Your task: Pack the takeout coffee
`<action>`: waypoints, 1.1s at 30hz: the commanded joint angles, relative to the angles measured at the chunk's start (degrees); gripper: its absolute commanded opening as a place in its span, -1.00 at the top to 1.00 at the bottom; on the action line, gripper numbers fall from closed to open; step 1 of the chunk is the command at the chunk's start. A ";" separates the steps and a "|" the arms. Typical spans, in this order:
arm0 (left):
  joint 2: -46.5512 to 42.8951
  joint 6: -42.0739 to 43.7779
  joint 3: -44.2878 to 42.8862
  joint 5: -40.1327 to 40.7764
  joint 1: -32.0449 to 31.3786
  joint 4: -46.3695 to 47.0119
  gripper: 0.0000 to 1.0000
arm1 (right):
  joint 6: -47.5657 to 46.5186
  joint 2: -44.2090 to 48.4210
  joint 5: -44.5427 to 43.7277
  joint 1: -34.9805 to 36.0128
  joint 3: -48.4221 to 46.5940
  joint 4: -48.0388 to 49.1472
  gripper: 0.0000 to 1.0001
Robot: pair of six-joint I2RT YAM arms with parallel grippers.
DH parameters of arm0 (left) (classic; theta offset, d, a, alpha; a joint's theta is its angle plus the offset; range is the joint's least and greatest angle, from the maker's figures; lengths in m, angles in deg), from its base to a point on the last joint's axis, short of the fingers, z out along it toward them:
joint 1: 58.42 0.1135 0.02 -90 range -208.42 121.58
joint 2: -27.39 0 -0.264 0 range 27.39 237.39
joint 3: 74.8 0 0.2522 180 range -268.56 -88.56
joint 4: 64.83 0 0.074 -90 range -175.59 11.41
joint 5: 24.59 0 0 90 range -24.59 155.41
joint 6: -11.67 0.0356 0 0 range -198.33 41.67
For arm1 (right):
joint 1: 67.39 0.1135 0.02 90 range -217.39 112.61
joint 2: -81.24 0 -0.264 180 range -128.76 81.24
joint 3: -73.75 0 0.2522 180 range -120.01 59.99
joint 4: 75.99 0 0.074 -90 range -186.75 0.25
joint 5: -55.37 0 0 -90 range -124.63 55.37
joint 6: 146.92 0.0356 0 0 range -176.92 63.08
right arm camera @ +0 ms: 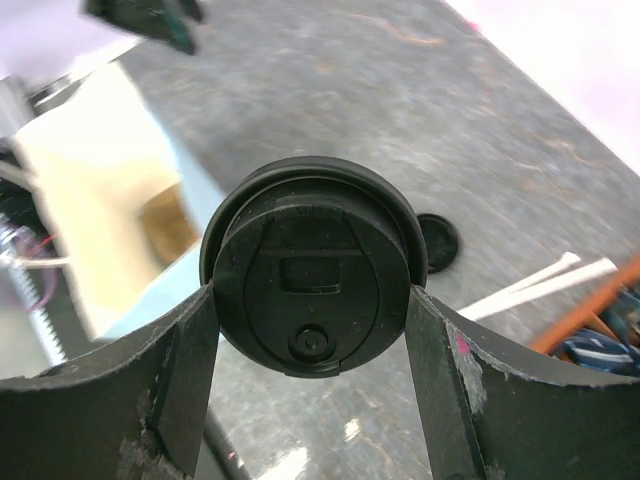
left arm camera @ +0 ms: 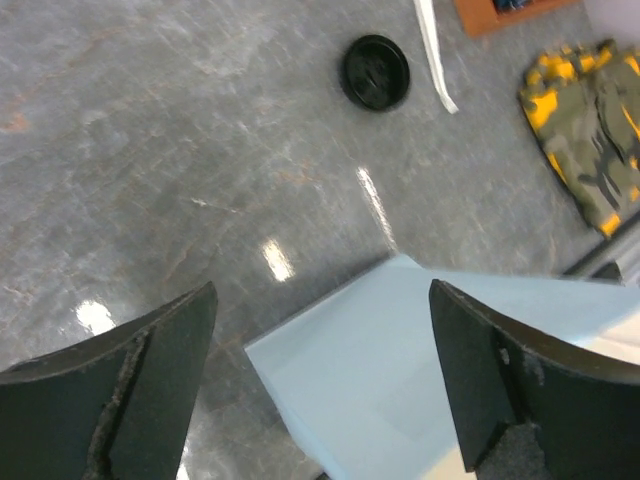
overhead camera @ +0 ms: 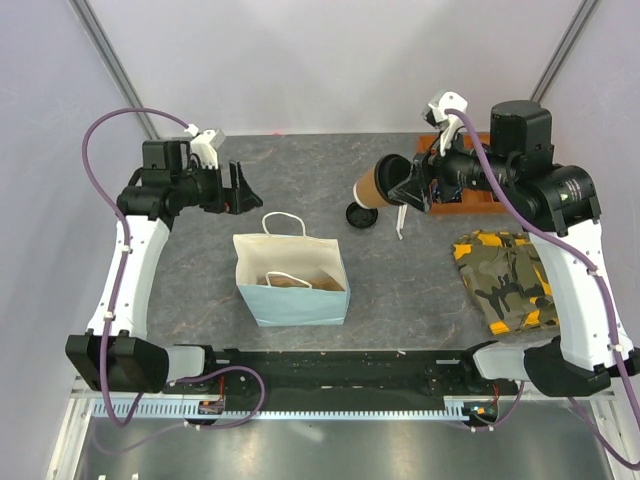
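The takeout coffee (overhead camera: 373, 184), a tan paper cup with a black lid (right arm camera: 312, 285), lies on its side in the air behind the bag's right side. My right gripper (overhead camera: 408, 188) is shut on it, one finger on each side of the lid, which faces the wrist camera. A light-blue paper bag (overhead camera: 292, 272) with white handles stands open at the table's middle, with something tan inside. My left gripper (overhead camera: 243, 188) hovers open and empty to the bag's back left. In the left wrist view the bag's blue side (left arm camera: 420, 370) lies below the wide-apart jaws.
A loose black lid (overhead camera: 361, 215) lies on the table under the cup, with a white stick (overhead camera: 400, 222) beside it. An orange tray (overhead camera: 462, 198) sits behind the right arm. A camouflage cloth (overhead camera: 505, 280) lies at the right.
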 commanded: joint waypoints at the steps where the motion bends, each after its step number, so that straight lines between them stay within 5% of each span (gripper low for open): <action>1: 2.11 7.69 -8.63 -10.02 1.40 -11.19 -0.78 | -1.94 -1.70 3.14 4.45 -5.85 -5.24 0.12; 4: 3.37 14.19 -13.12 -18.81 3.78 -18.67 -0.63 | -2.03 -2.41 3.58 7.26 -7.62 -6.12 0.17; 11: 3.01 22.70 -17.69 -25.77 7.47 -27.63 -0.53 | -4.31 -1.18 3.85 11.31 -7.96 -7.79 0.17; 18: -1.19 39.42 -15.25 -32.56 6.07 -37.05 -0.57 | -5.98 -1.88 3.15 16.23 -10.17 -9.29 0.19; 21: -4.26 39.62 -11.13 -30.37 2.75 -33.38 -0.59 | -6.16 -2.41 2.71 18.00 -10.17 -8.50 0.20; 26: -7.62 28.28 -6.10 -22.19 -2.89 -17.04 -0.59 | -5.81 -2.76 1.65 20.63 -9.82 -7.01 0.21; 33: -7.09 24.23 -4.60 -14.99 -9.56 -11.13 -0.50 | -6.86 -2.85 -0.89 25.55 -7.88 -3.58 0.22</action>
